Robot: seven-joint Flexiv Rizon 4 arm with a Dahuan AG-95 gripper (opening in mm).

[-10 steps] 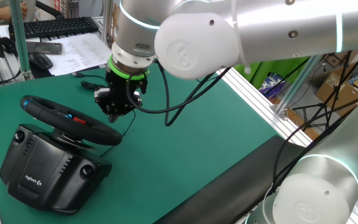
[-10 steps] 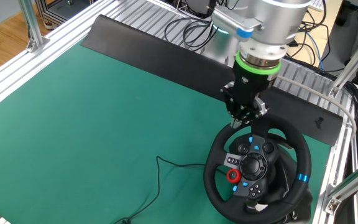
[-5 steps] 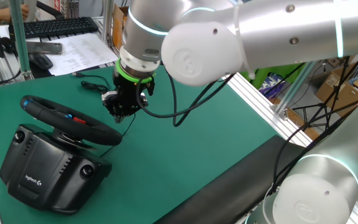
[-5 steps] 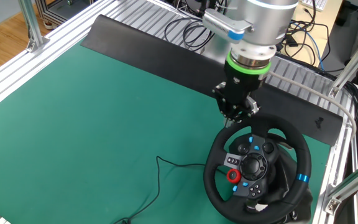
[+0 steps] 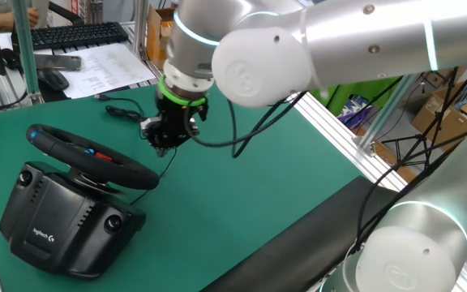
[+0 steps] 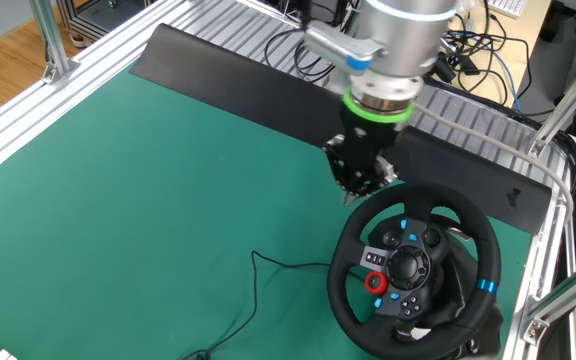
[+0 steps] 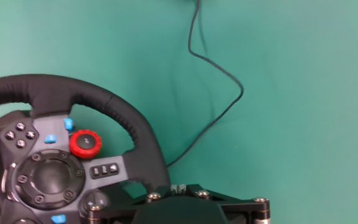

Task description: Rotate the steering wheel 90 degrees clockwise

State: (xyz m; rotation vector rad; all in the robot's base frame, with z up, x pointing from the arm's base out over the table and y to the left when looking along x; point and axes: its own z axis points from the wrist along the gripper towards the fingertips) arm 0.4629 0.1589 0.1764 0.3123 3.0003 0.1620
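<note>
Hovering beside steering wheel rim, your end effector fingers pressed together, holding nothing. Wheel sits at counter corner. Contact probably absent. Next: push rim clockwise.

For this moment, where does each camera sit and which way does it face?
One fixed view: high at the table's side, behind the steering wheel; shows the arm and shut claw.
Other fixed view: high, facing the wheel's front; shows the wrist and claw.
Hand view: looks straight down; the claw's shut fingertips show at the bottom edge.
All share the wheel and green mat.
</note>
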